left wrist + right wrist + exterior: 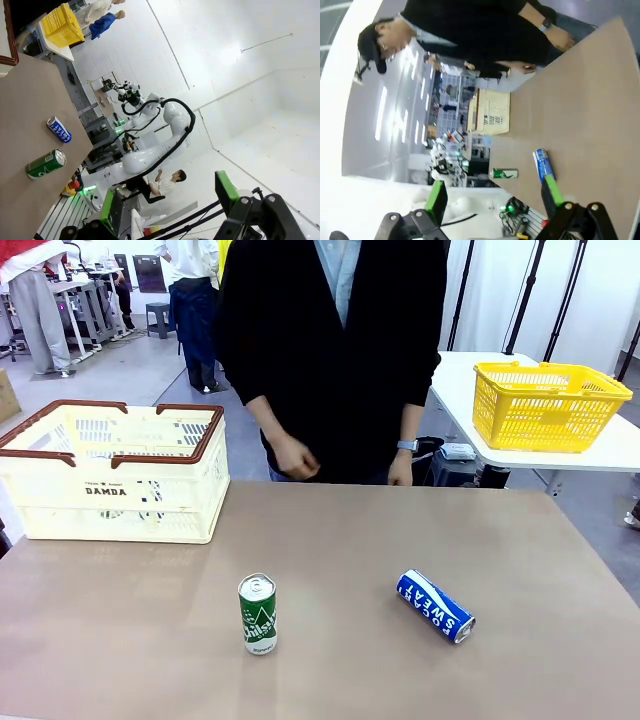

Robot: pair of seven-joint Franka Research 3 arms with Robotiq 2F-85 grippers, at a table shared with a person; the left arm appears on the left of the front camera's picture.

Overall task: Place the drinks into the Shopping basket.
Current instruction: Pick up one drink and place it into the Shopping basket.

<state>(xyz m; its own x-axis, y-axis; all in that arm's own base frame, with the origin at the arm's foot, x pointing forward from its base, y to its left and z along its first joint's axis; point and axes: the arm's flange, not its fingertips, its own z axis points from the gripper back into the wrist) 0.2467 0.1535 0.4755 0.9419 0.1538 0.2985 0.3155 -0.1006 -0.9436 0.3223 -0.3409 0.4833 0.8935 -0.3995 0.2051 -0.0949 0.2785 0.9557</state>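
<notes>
Green can [257,614] stands upright on the surface [350,540] nearer your spread left fingers [225,189], blue can [435,606] lies sideways, axis diagonal, nearer your spread right fingers [438,199], both well apart from the far-left basket [110,502].

Tan, matte table [350,540] bearing 3 items. Far left: the cream-white slotted Shopping basket [60,510], with brown rim and handles and "DAMDA" on its near wall, standing upright by the table's left edge. Near middle: the green can [258,615], upright, silver top facing up. To its right, well apart: the blue can [435,606], lying on its side with "SWEAT" lettering uppermost, its long axis running diagonally from far left to near right. The 2 cans touch neither each other nor the basket.
</notes>
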